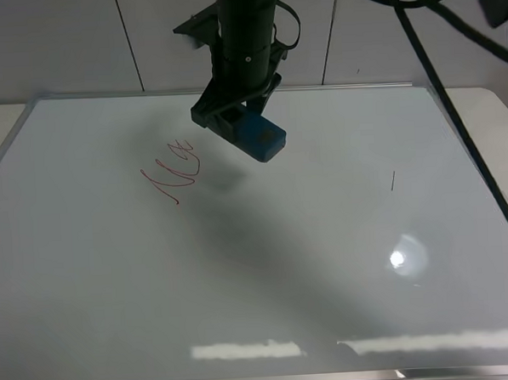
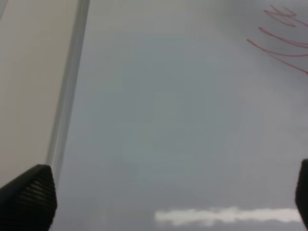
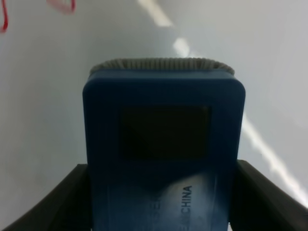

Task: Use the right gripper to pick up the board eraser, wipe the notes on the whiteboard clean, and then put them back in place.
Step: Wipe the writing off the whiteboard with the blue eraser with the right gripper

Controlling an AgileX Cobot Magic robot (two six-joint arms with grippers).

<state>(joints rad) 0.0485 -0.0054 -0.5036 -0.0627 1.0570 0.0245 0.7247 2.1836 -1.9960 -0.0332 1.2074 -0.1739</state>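
The whiteboard (image 1: pixel 326 263) fills most of the exterior high view. The red notes (image 1: pixel 173 168) sit on its upper left part and also show in the left wrist view (image 2: pixel 281 38) and the right wrist view (image 3: pixel 61 6). My right gripper (image 1: pixel 233 116) is shut on the teal-blue board eraser (image 1: pixel 260 135) and holds it above the board, just right of the notes. In the right wrist view the eraser (image 3: pixel 163 144) sits between the two dark fingers (image 3: pixel 57 202). My left gripper (image 2: pixel 168 202) is open over bare board near its left frame.
A short dark dash (image 1: pixel 393 180) marks the board's right part. The silver frame (image 2: pixel 67 96) runs along the left edge. A black cable (image 1: pixel 454 111) hangs across the upper right. A bright light glare (image 1: pixel 398 257) lies at the lower right.
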